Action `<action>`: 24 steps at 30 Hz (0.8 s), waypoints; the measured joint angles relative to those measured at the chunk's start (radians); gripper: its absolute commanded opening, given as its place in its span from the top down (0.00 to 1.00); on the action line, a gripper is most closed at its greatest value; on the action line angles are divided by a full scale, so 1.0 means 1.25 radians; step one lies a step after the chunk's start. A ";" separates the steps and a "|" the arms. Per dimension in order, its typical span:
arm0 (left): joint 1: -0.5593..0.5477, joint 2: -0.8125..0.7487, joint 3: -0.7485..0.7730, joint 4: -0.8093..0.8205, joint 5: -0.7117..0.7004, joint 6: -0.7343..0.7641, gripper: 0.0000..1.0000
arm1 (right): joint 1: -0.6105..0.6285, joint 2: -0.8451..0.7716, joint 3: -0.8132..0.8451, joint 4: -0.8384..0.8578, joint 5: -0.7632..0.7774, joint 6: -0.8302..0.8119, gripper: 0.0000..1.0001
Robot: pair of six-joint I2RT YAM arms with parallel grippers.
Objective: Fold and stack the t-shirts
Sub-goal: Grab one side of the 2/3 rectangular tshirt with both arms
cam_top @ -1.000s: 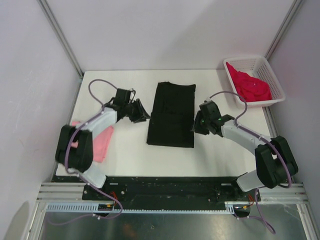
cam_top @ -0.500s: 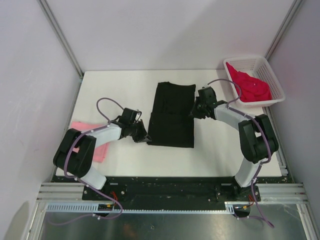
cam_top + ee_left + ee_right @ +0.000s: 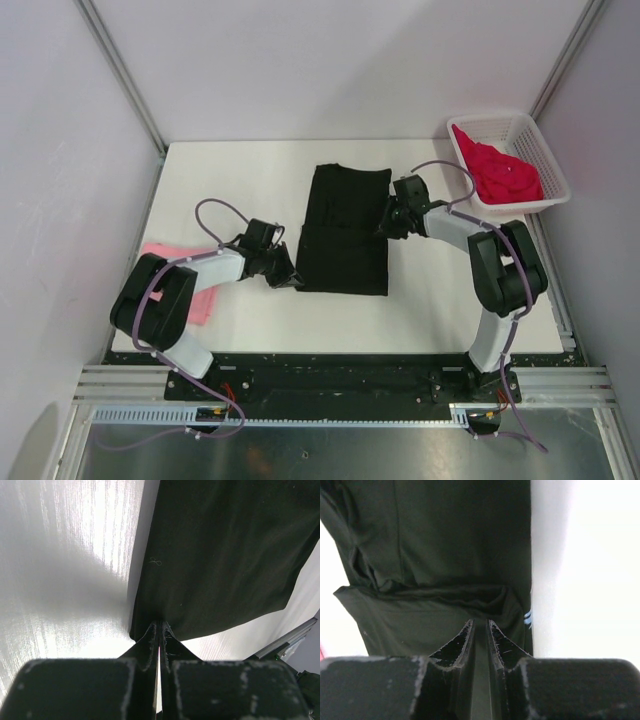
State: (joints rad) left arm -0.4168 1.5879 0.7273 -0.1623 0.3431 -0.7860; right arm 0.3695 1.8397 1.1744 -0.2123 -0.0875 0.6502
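Lying lengthwise mid-table, the folded black cloth t-shirt point(image 3: 343, 225) is pinched at its near left corner by the left gripper point(image 3: 290, 280), jaws pressed together. The right gripper point(image 3: 385, 228) is just over its right edge, jaws narrow. A light pink t-shirt point(image 3: 205, 300) lies at the white table point(image 3: 230, 180)'s left edge. A crimson t-shirt point(image 3: 500, 170) fills the white lattice basket point(image 3: 545, 150), far right.

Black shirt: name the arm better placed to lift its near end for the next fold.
Left, probably. The left gripper is shut on the near left corner of the black shirt; the right gripper sits farther up its right edge.
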 measured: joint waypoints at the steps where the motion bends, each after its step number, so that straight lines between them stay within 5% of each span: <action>1: 0.000 0.001 0.000 0.001 0.000 0.000 1.00 | -0.002 0.008 0.003 0.002 -0.001 0.000 0.82; 15: 0.000 0.007 -0.009 0.020 0.001 0.000 1.00 | -0.056 0.132 0.115 -0.010 -0.003 0.000 0.82; 24: -0.003 -0.013 -0.009 0.016 0.002 0.002 0.84 | -0.052 0.081 0.134 -0.092 0.021 -0.011 0.73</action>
State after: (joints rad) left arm -0.4206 1.5723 0.7162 -0.1429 0.3450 -0.7841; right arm 0.3042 1.9408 1.3418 -0.3275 -0.0608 0.6361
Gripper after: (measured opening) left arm 0.108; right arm 0.252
